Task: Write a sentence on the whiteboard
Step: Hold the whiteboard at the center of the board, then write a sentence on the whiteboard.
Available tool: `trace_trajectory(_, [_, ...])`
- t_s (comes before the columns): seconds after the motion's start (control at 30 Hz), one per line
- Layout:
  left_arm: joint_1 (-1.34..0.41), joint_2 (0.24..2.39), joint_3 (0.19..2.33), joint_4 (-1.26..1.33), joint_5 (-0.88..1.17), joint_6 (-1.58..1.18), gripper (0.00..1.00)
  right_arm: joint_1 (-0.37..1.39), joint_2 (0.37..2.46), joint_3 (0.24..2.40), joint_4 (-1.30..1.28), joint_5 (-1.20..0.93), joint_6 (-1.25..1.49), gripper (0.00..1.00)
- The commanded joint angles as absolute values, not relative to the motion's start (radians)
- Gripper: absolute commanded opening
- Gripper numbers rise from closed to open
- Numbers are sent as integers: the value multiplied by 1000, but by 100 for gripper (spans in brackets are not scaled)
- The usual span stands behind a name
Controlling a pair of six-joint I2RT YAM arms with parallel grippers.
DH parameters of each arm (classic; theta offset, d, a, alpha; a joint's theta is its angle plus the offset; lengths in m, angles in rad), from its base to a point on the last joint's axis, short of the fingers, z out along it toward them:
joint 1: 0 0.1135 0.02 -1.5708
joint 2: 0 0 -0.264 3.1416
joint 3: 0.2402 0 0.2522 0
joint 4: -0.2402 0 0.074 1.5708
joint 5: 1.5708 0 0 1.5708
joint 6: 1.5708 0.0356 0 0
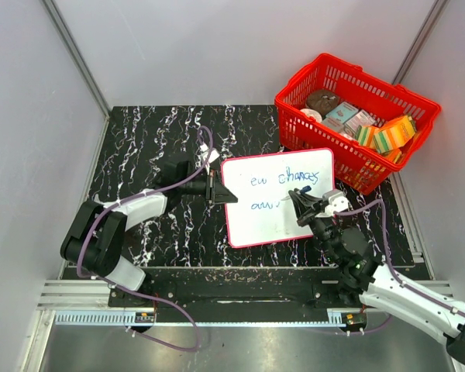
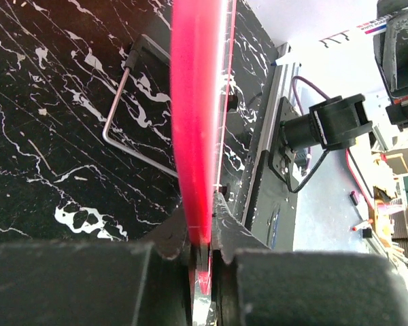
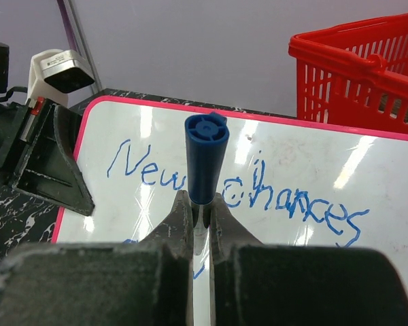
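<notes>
The whiteboard (image 1: 294,221), white with a red rim, stands tilted up on the black marbled table. Blue script on it reads "New chances" (image 1: 283,180), with a few more strokes below (image 1: 261,206). My left gripper (image 1: 217,188) is shut on the board's left rim, which shows edge-on in the left wrist view (image 2: 197,136) between the jaws (image 2: 205,238). My right gripper (image 1: 298,198) is over the board's right half, shut on a blue marker (image 1: 304,190). In the right wrist view the marker's blue end (image 3: 205,159) sticks up from the gripper (image 3: 200,204) above the writing (image 3: 285,197).
A red basket (image 1: 318,136) with several small items stands at the back right, close to the board's far right corner; it also shows in the right wrist view (image 3: 353,68). A wire stand (image 2: 115,115) lies by the board. Grey walls enclose the table.
</notes>
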State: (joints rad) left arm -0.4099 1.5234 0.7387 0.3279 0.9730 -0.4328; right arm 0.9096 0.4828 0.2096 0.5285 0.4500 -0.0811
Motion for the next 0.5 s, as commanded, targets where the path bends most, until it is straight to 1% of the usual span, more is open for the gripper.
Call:
trace_trajectory(0.0, [-394, 1529, 752, 195, 899, -210, 0, 910, 532, 193, 644, 416, -98, 0])
trace_trajectory(0.13, [-393, 1545, 759, 199, 899, -216, 0, 910, 578, 176, 721, 390, -110, 0])
trace_trajectory(0.47, [-394, 1563, 765, 186, 893, -219, 0, 910, 630, 160, 772, 400, -115, 0])
